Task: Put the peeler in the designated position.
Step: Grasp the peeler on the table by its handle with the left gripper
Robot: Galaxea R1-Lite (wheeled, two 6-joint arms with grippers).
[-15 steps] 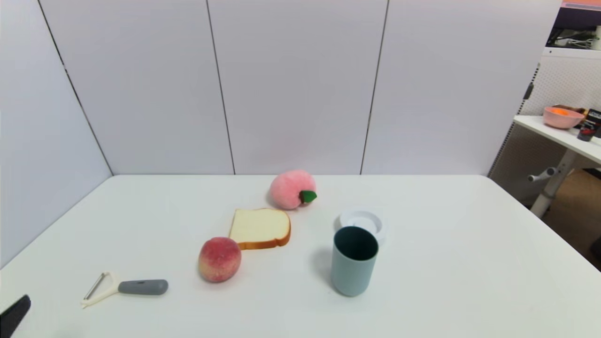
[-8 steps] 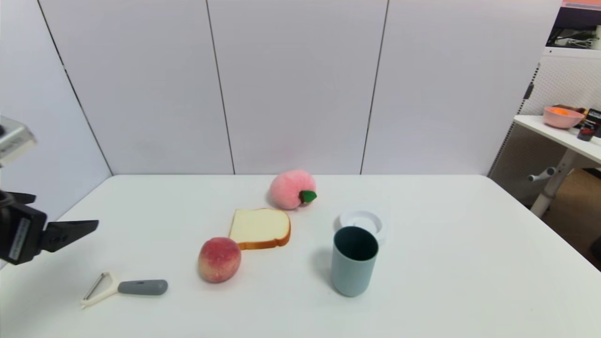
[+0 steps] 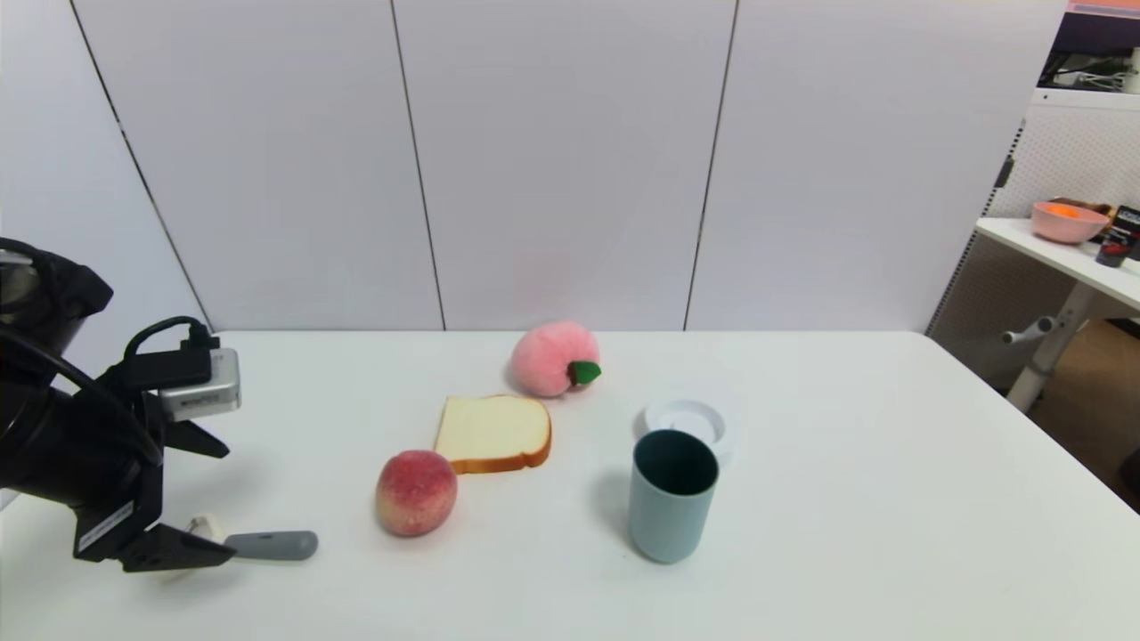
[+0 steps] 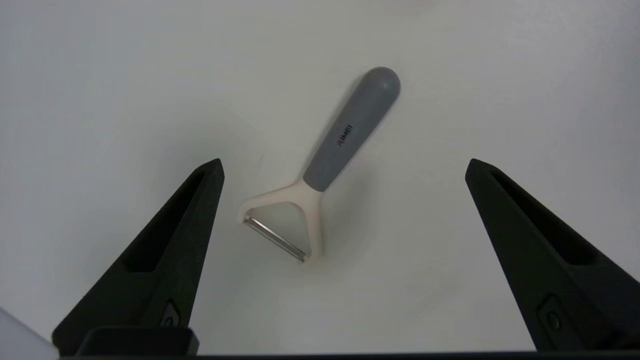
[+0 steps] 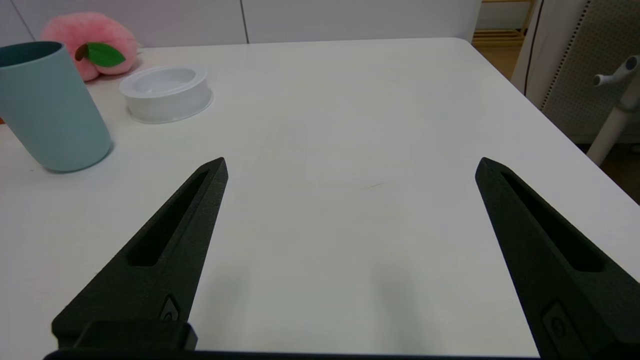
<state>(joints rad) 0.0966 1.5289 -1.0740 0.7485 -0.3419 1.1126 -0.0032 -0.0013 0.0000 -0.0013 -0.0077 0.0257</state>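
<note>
Hovering left end effector [image 4: 344, 167]: it's right over the peeler at the near-left part of the table [image 3: 846, 499], fingers spread wide, nothing in them
peeler [image 4: 327, 160]: lying flat on the table, not touched by either finger; in the left wrist view it sits between the two fingers [image 4: 165, 250], nearer to one of them, grey handle pointing away from the wrist, cream forked head and blade closest to it
peeler from the head view [image 3: 272, 545]: only the grey handle and a bit of the cream head peek out past the arm
right end effector [image 5: 350, 165]: low over a bare stretch on the right side of the table, fingers wide apart too, holding nothing
other stuff: blue-grey cup [image 3: 671, 494] standing upright mid-table, white round dish [image 3: 688, 420] just behind it, bread slice [image 3: 492, 434], a peach [image 3: 416, 491] touching the bread's front corner, pink plush peach [image 3: 554, 358] further back
</note>
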